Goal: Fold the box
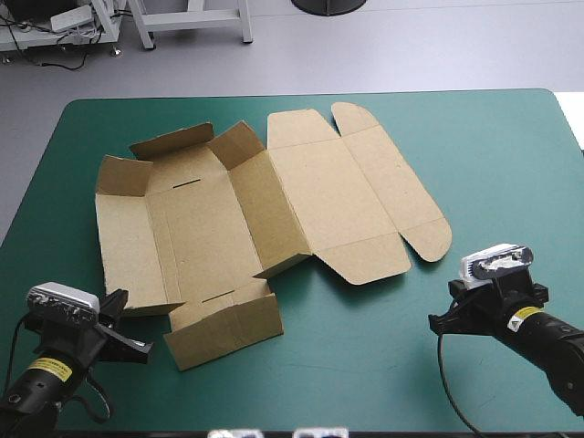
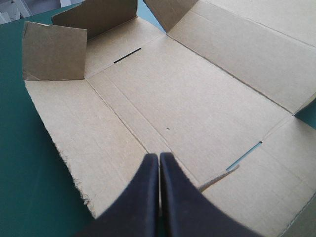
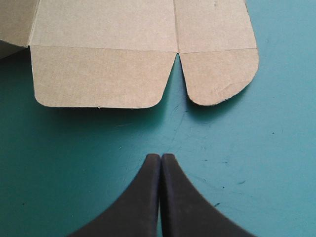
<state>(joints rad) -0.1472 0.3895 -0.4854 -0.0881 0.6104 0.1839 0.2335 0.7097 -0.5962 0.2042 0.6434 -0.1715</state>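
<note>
I see box (image 1: 274, 210) mostly flat | left pincer (image 2: 159, 157) closed, empty, box's 7 o'clock | right pincer (image 3: 160, 157) closed, empty, 4 o'clock

Setting: a robotics lab or test workshop.

- A rounded table under a teal-green cover (image 1: 511, 137) is standing on a bare grey floor (image 1: 411, 46).
- A black left arm (image 1: 41, 379) and a black right arm (image 1: 552, 342) are reaching in over its near edge.
- White metal frame legs (image 1: 187, 23) are standing beyond the table.
- A white power strip (image 1: 71, 18) and tangled dark cables (image 1: 50, 55) are lying near those legs.
</note>
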